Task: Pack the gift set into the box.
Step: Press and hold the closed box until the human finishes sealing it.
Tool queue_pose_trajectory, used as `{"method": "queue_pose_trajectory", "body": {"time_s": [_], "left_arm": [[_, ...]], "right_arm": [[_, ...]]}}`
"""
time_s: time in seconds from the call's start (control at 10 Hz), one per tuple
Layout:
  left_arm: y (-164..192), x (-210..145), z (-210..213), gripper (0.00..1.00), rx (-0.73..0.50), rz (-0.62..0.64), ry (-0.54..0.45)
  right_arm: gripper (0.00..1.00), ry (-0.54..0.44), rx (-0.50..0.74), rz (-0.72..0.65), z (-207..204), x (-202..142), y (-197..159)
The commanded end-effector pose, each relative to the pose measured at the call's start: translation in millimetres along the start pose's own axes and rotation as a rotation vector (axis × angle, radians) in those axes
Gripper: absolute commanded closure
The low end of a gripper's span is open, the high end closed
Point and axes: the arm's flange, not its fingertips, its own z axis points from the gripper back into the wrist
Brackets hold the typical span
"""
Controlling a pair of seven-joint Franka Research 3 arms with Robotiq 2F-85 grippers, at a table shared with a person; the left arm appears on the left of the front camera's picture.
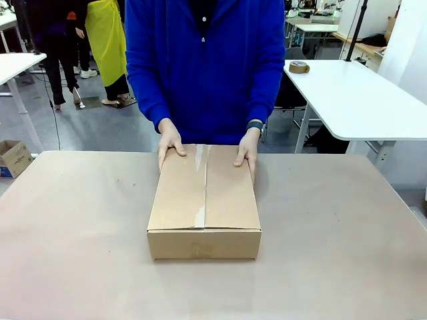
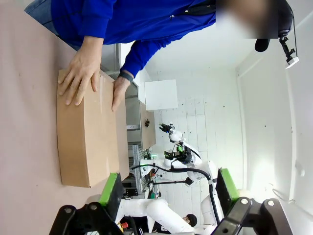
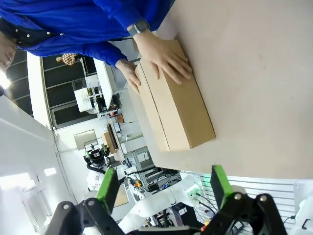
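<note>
Gaping wide, left fingers (image 2: 110, 193), right fingers (image 3: 106, 190) empty; person's hands (image 1: 172, 143) on box (image 1: 203, 200).

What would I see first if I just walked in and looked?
A big brown cardboard box sits shut in the middle of the table. A person in a blue top stands at its far side, one hand and the other hand pressed flat on the box's far end. Off to the right, a roll of tape lies on a white table.
</note>
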Motion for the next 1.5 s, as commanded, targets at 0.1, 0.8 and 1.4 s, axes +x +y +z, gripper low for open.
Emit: {"method": "queue_pose_trajectory", "body": {"time_s": [0.1,0.8,1.4], "left_arm": [[-1,-2,0,0.0,-0.011,-0.01,0.002],[18,-50,-257,0.0,-0.154,-0.703,0.763],[30,-62,-294,0.0,-0.28,-1.121,0.698]], "right_arm": [[0.0,-0.001,0.024,0.025,-2,0,0],[0.0,0.377,-0.232,1.138,-297,-56,93],[0.0,0.416,0.496,1.23,-319,-67,96]]}}
